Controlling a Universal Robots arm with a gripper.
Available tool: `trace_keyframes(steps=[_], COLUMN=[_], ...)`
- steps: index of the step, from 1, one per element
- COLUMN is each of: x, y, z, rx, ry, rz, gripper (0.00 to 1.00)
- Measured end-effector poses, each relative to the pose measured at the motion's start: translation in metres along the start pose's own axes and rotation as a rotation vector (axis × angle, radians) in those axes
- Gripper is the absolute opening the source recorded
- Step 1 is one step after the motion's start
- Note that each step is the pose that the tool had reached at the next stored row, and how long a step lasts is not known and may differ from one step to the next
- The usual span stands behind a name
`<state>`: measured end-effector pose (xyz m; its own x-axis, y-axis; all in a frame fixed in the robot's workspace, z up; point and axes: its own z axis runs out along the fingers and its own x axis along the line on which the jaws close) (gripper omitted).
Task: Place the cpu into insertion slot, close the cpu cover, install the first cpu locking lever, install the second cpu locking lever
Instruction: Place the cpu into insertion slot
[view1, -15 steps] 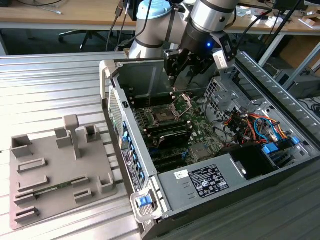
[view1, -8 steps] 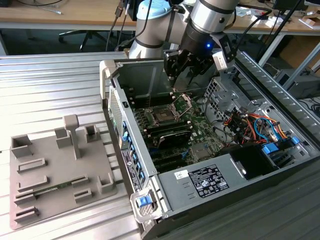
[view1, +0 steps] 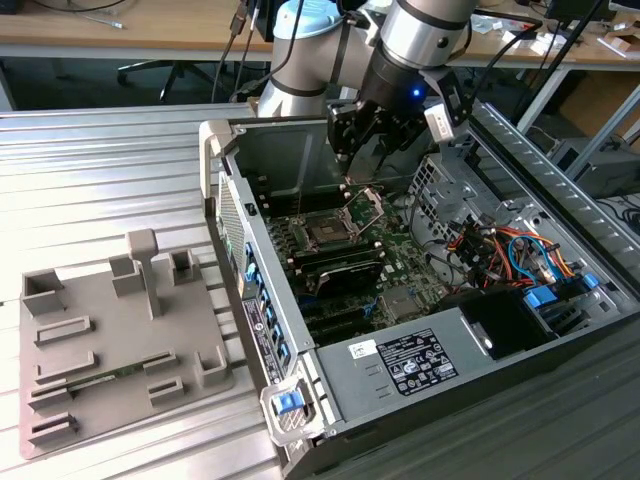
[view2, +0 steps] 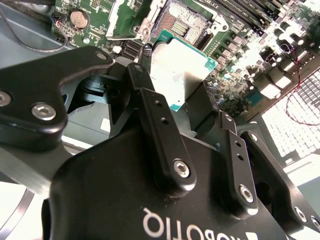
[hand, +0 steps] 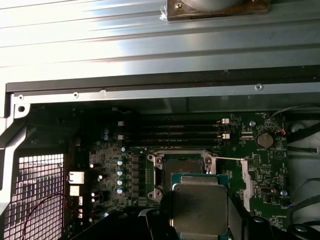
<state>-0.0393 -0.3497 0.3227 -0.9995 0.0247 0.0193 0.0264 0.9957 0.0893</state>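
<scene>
The gripper (view2: 172, 95) pinches the cpu (view2: 177, 65) by two opposite edges, with the silvery face exposed. Just beyond the fingertips lies the insertion slot (hand: 182, 165), its dark contact field uncovered. The cpu hangs above the slot and apart from it. The cpu cover (view1: 367, 205) stands swung up beside the slot. The slot is set in the green motherboard (view1: 400, 260), with the memory slots (hand: 170, 131) farther out. The board lies inside the open computer case (view1: 290, 150), into which the gripper reaches.
</scene>
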Motion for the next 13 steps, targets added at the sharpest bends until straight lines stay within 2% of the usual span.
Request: trace_keyframes(steps=[13], x=[-0.0001], y=[-0.0003], z=[0.0036], rx=[0.0000], ry=[0.0000], rz=[0.000], gripper=[0.53])
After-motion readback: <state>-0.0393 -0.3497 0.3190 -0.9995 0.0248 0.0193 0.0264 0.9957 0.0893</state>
